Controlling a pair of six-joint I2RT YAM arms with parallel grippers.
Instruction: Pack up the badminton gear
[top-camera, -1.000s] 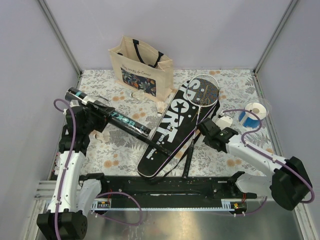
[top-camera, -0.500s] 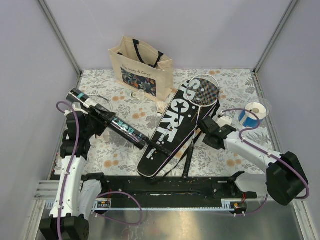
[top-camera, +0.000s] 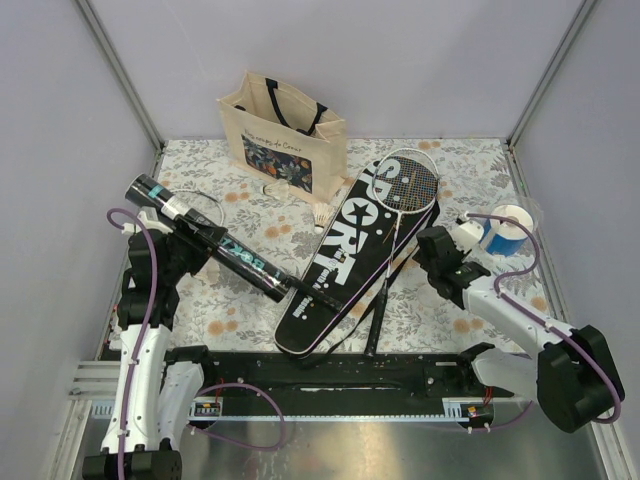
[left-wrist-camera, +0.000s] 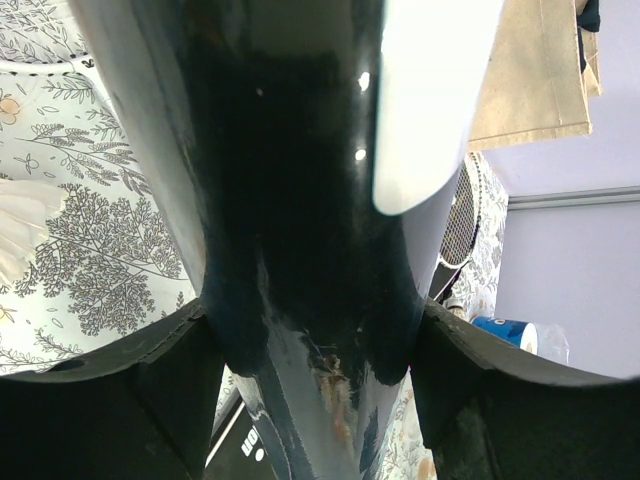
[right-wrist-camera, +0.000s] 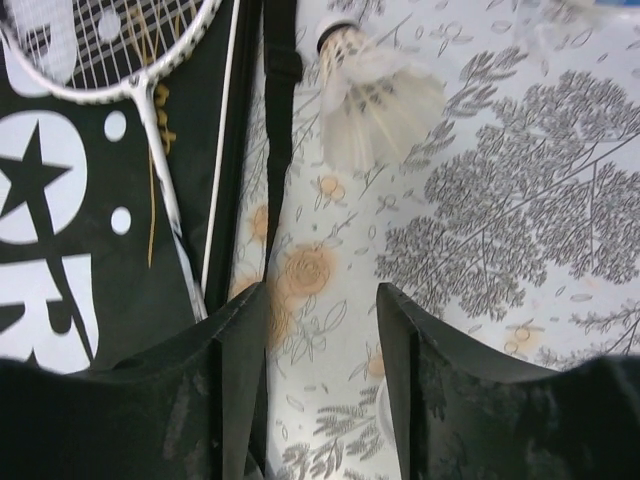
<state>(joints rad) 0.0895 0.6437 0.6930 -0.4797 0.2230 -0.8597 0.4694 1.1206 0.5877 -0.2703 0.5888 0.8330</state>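
My left gripper (top-camera: 188, 245) is shut on the long black tube (top-camera: 245, 262), which slants from the far left down toward the cover; in the left wrist view the tube (left-wrist-camera: 300, 200) fills the space between the fingers. The black cover (top-camera: 345, 250) lettered "SPORT" lies mid-table with a racket (top-camera: 410, 182) on top. My right gripper (top-camera: 436, 243) stands open just right of the cover, nothing between its fingers (right-wrist-camera: 240, 360). A white shuttlecock (right-wrist-camera: 375, 90) lies on the cloth ahead of it, beside the cover's strap (right-wrist-camera: 280, 100) and the racket head (right-wrist-camera: 110, 40).
A beige tote bag (top-camera: 285, 130) stands at the back. A blue-and-white roll (top-camera: 505, 228) sits at the right, close behind my right arm. Another shuttlecock (top-camera: 320, 215) lies left of the cover's top. A flowered cloth (top-camera: 470, 160) covers the table.
My right gripper has opened and drawn back to the right, away from the racket's shaft. My left arm has shifted nearer with the tube, whose lower end swung toward the front.
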